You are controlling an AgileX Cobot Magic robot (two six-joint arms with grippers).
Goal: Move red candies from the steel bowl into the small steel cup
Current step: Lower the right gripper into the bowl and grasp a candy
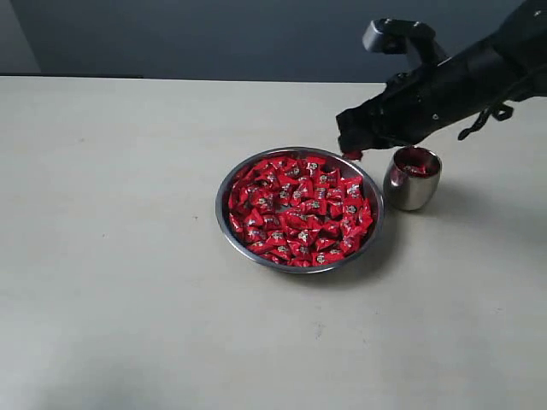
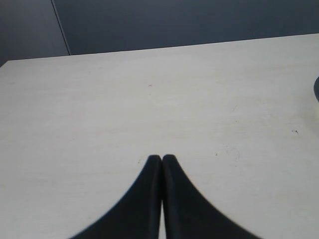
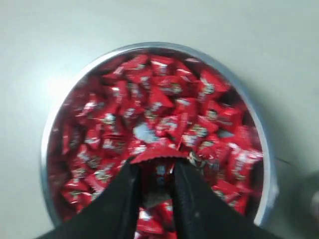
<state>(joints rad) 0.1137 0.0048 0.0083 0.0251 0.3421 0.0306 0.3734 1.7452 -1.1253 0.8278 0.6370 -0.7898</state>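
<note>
The steel bowl [image 1: 224,190] sits mid-table, filled with red candies [image 1: 299,209]. The small steel cup [image 1: 411,190] stands just to its right with a few red candies [image 1: 416,168] inside. My right gripper [image 1: 351,154] hangs over the bowl's far right rim, shut on one red candy [image 3: 158,172] whose crimped edge sticks out past the fingertips. The right wrist view looks down on the bowl [image 3: 263,144] and its candies [image 3: 169,109]. My left gripper [image 2: 161,158] is shut and empty above bare table; it is out of the exterior view.
The pale table [image 1: 111,256] spreads around the bowl. A dark wall [image 1: 214,38] runs along the table's far edge. The right arm [image 1: 461,81] reaches in from the upper right, above the cup.
</note>
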